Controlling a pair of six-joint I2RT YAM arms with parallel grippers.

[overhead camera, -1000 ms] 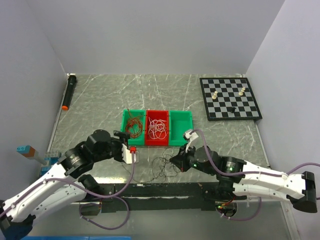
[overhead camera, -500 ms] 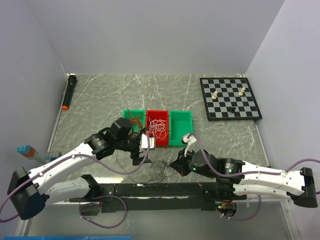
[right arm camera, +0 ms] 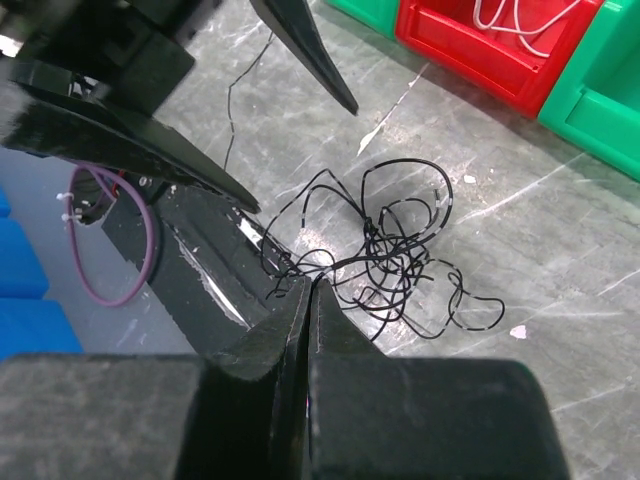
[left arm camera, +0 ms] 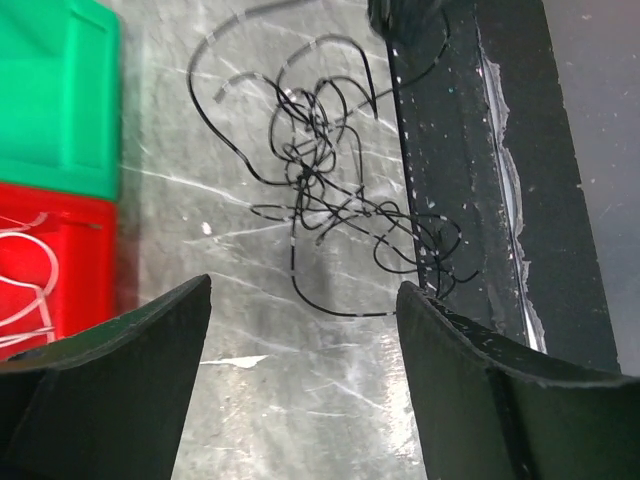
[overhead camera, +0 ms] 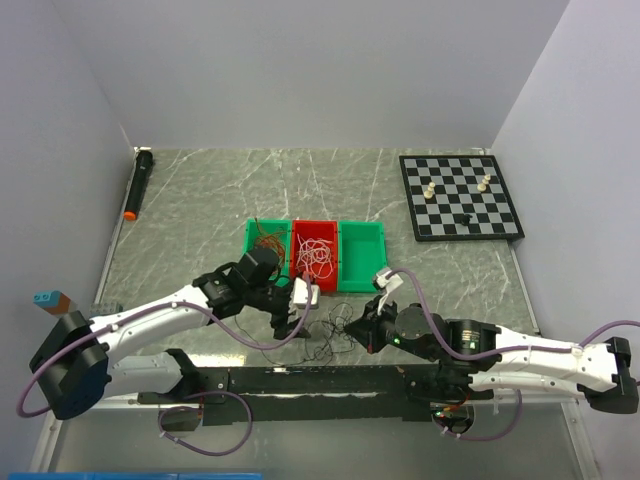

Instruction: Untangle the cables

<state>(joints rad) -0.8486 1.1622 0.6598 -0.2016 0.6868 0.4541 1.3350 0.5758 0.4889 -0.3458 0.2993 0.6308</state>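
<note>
A tangle of black cables [overhead camera: 325,335] [left arm camera: 330,190] [right arm camera: 390,250] lies on the marble table in front of the bins. My left gripper [overhead camera: 300,312] [left arm camera: 305,300] is open just left of the tangle, with a black strand showing between its fingers [left arm camera: 130,380]. My right gripper [overhead camera: 350,325] [right arm camera: 308,283] is shut at the tangle's right edge, a black strand running into its tips. Brown cables [overhead camera: 266,243] lie in the left green bin [overhead camera: 250,232]. White cables [overhead camera: 316,255] fill the red bin [overhead camera: 330,285].
The right green bin [overhead camera: 361,257] holds nothing. A chessboard [overhead camera: 460,195] with a few pieces sits at the back right. A black stick with an orange end [overhead camera: 138,183] lies along the left wall. A black strip [overhead camera: 300,380] edges the table's near side.
My left arm swung right from beside the bins and came down beside the black tangle. My right gripper stayed shut at the tangle and shifted slightly.
</note>
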